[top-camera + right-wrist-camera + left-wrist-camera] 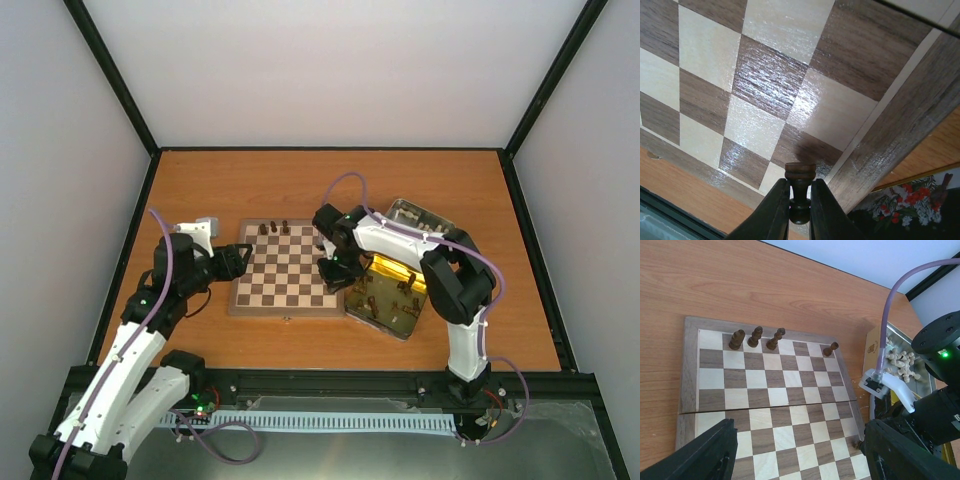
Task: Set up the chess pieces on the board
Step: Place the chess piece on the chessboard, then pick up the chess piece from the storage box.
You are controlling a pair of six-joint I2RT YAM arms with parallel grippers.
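The board (285, 270) lies mid-table, with three dark chess pieces (277, 228) on its far row. In the left wrist view they stand in a row (755, 336), with another dark piece (830, 348) further right on the board (765, 385). My right gripper (330, 268) hangs over the board's right edge, shut on a dark chess piece (800, 192) by its stem, base pointing at the squares (770, 75) close below. My left gripper (240, 262) is open at the board's left edge, with only squares between its fingers (705, 455).
A gold-lined tin (385, 300) holding dark pieces sits right of the board, under the right arm. Behind it a metal tray (418, 215) holds cream-white pieces (900, 362). The right arm's body (940, 390) fills the left wrist view's right side.
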